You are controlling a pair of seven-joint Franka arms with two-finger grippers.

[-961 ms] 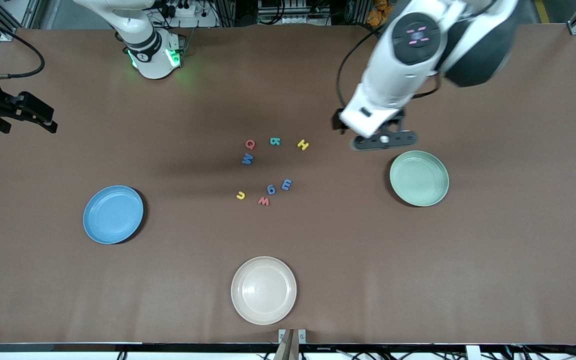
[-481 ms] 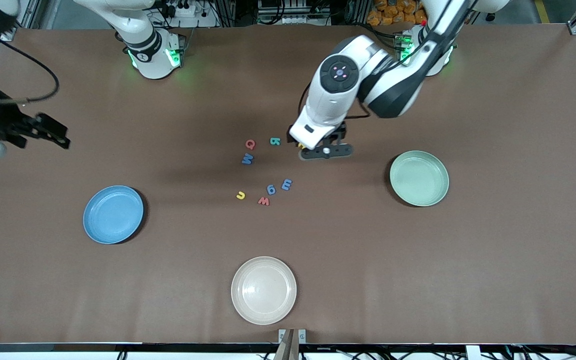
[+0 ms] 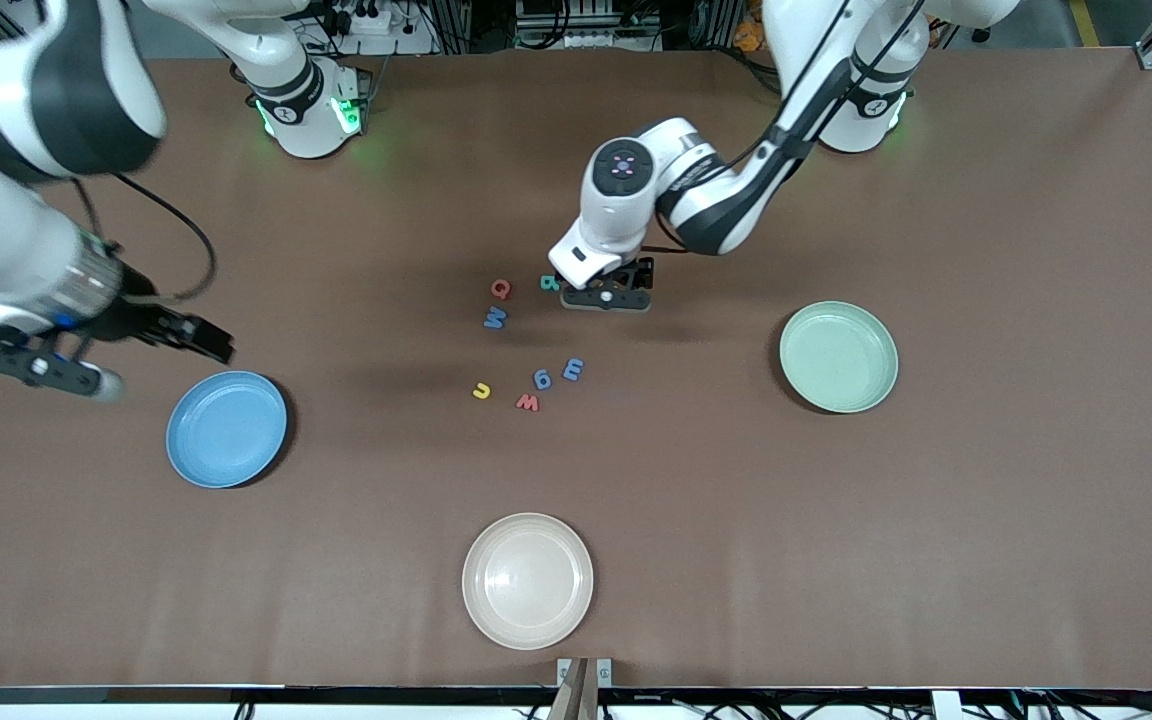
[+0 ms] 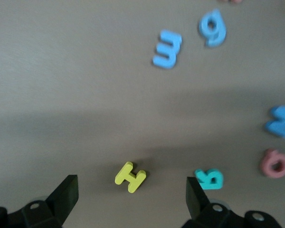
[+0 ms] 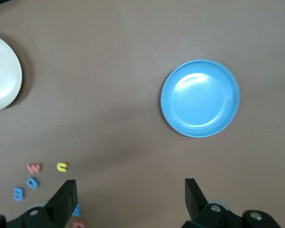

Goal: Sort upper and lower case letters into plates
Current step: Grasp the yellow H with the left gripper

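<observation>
Seven letters show in the front view: red Q, teal letter, blue M, two more blue ones, red w, yellow u. My left gripper hangs low over the yellow H, hiding it in the front view. In the left wrist view the left gripper is open, with the H between its fingers, untouched. My right gripper is open and empty, in the air close to the sky blue plate. The mint green plate lies toward the left arm's end.
A cream-white plate lies near the table's front edge, nearer the camera than the letters. All three plates hold nothing. In the right wrist view the blue plate and cream plate show ahead of the open fingers.
My left arm swung from beside the mint plate to the letters and came down over the yellow H. My right arm moved in from the table's end toward the blue plate.
</observation>
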